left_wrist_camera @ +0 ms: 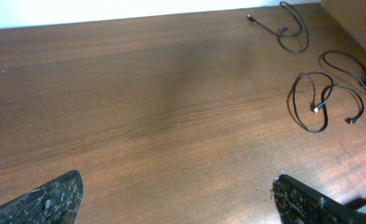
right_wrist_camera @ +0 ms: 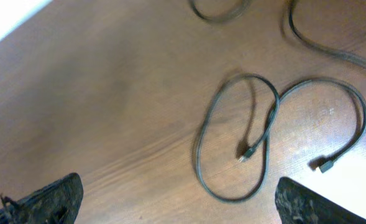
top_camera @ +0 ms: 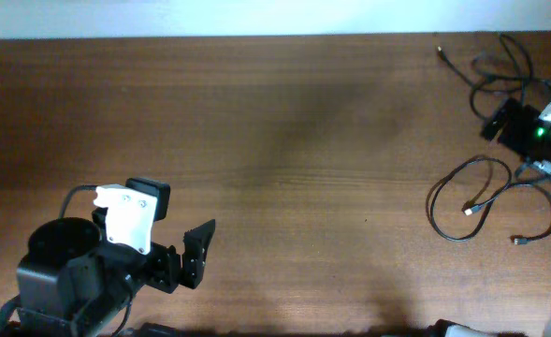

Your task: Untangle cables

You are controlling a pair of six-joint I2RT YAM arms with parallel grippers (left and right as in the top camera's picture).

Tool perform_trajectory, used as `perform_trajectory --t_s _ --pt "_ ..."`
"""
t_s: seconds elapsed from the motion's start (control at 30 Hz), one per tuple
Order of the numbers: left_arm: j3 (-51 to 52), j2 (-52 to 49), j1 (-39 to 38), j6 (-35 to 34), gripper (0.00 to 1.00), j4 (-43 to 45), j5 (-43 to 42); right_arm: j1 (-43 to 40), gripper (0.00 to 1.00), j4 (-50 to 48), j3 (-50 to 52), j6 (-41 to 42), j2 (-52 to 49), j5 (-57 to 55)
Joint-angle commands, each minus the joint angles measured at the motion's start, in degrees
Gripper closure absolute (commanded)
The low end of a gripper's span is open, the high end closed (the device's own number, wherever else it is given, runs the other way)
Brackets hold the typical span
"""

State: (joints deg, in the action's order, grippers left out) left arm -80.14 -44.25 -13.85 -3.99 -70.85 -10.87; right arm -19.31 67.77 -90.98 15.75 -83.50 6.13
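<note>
Cables (top_camera: 431, 204) lie at the right side of the table (top_camera: 256, 112); both pincers are wide open and hold nothing.

On my left wrist camera the left pincer (left_wrist_camera: 178, 180) is spread wide over bare wood. In the overhead view it sits at the near left corner, well apart from the cables. The right pincer (right_wrist_camera: 179, 182) is spread just as wide and looks down on the looped cable (right_wrist_camera: 199, 146), not touching it. This cable crosses itself once, so it makes one closed loop and one open bend. One plug (right_wrist_camera: 245, 152) lies inside the loop, and the other plug (right_wrist_camera: 324, 165) lies outside it, at the end of the bend. A far cable (top_camera: 448, 61) lies near the far right corner, close to the right arm (top_camera: 537, 131). I cannot tell if it touches the looped one.
</note>
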Motion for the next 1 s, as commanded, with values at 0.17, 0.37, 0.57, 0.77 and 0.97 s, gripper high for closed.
perform_trajectory --t_s 0.17,0.37,0.57,0.77,0.97 --pt "0.04 0.09 0.13 -0.31 0.01 0.0 0.42 7.67 0.01 16.48 -0.76 -1.84 37.73 7.39" --pt "0.07 0.09 0.13 -0.31 0.01 0.0 0.42 7.67 0.02 17.35 -0.76 -2.03 47.65 6.97" --pt "0.07 0.09 0.13 -0.31 0.01 0.0 0.42 7.67 0.01 25.59 1.25 -3.56 47.71 6.97" --pt "0.07 0.09 0.13 -0.31 0.01 0.0 0.42 7.69 0.01 8.33 28.7 -3.74 67.84 7.89" --pt "0.07 0.09 0.13 -0.31 0.01 0.0 0.42 7.74 0.02 -10.82 49.92 -1.33 76.3 17.9"
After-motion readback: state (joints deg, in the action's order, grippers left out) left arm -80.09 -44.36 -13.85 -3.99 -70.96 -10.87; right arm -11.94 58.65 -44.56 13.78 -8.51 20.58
